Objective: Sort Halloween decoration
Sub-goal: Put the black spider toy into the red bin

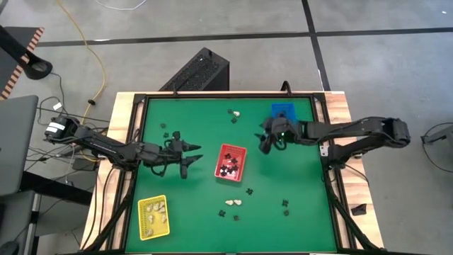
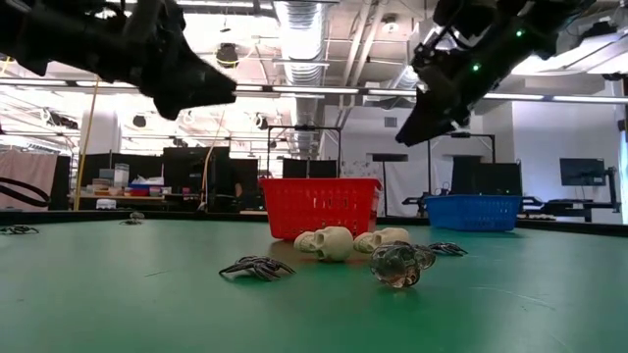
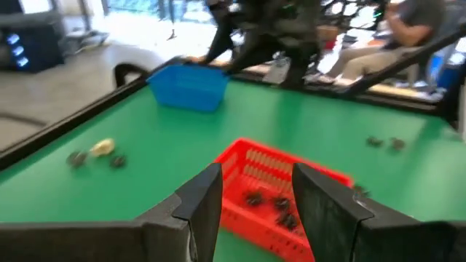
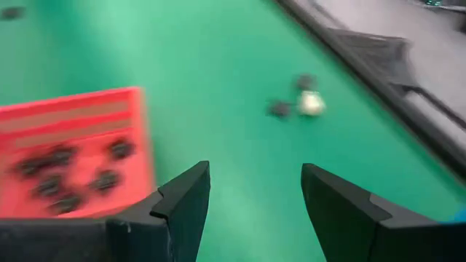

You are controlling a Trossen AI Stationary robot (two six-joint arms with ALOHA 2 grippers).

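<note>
Sorting Halloween decoration [image 1: 233,203] by kind: black pcs are sitting in the red tray [image 1: 231,163], cream pcs in the yellow tray [image 1: 153,216], blue tray [image 1: 283,110] at the far edge. Loose pcs are lying scattered on the green desk [image 1: 205,120]. Left tool [image 1: 190,157] and right tool [image 1: 264,140] are hovering either side of the red tray, fingers spread, empty. Workshop w/ concrete floor, seated person beyond.

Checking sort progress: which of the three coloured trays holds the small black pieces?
The red plastic tray mid-table; the yellow tray holds cream lumps, the blue tray shows none.
</note>
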